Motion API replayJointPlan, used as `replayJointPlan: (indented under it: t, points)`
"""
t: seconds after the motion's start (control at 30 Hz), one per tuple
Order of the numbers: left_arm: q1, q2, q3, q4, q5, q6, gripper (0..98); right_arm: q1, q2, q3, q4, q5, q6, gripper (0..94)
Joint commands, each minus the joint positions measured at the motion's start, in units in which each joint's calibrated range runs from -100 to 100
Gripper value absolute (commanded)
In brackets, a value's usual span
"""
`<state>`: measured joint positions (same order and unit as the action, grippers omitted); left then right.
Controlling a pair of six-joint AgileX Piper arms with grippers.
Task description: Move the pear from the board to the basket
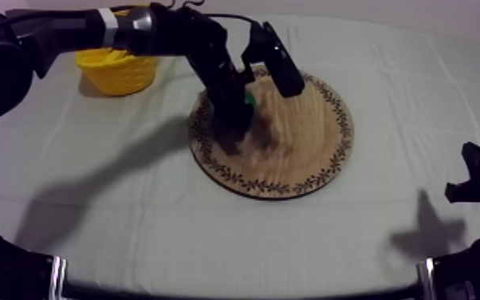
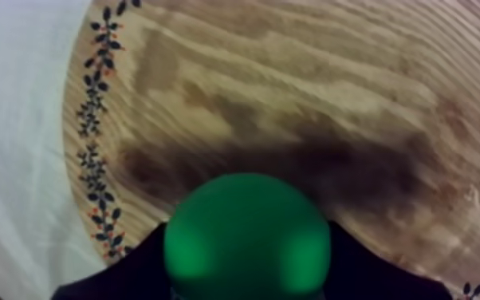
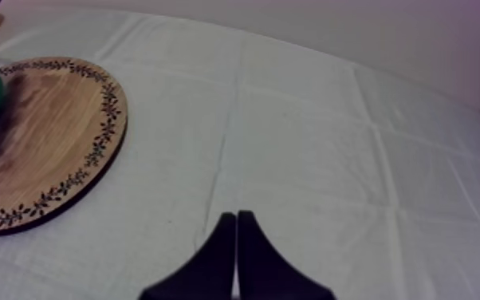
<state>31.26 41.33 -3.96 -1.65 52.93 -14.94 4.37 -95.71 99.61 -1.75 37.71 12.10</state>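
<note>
Your left fingers [image 2: 131,281] are closed on the green pear [image 2: 247,239], with one black finger showing at each side of it. They hold it over the wooden board [image 2: 291,96], near the patterned rim on the side toward the yellow basket [image 1: 120,70]. You cannot tell whether the pear touches the wood. The basket stands on the surface [image 1: 387,231] near the board, under your left arm [image 1: 131,32]. Your right fingers [image 3: 221,263] lie pressed together as a narrow wedge, gripping nothing, well apart from the board.
</note>
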Motion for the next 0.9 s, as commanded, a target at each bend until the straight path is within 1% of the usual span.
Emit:
replayJointPlan:
  t: [0.0, 0.2, 0.4, 0.5, 0.63, 0.87]
  points:
    - [-0.1, -0.9, 0.8, 0.00, 0.0, -0.1, 47.4, 0.0, 0.0, 0.1, 0.0, 0.0, 0.0, 0.3]
    - [-1.1, -7.3, 5.0, 0.30, 1.0, -0.5, 48.1, 0.0, 0.0, 0.1, 0.0, 0.0, 0.0, 0.3]
    - [-4.0, -16.8, 10.8, 2.69, 4.9, -3.4, 47.5, 0.0, 0.0, 0.1, 0.0, 0.0, 0.0, 0.3]
    - [-5.6, -22.2, 13.8, 3.25, 6.7, -3.8, 47.1, 0.0, 0.0, 0.1, 0.0, 0.0, 0.0, 0.3]
    - [-7.6, -29.4, 15.7, 2.88, 10.7, -2.5, 47.9, 0.0, 0.0, 0.1, 0.0, 0.0, 0.0, 0.3]
    - [-10.2, -39.6, 15.2, 0.84, 18.0, 0.0, 50.6, 0.0, 0.0, 0.1, 0.0, 0.0, 0.0, 0.3]
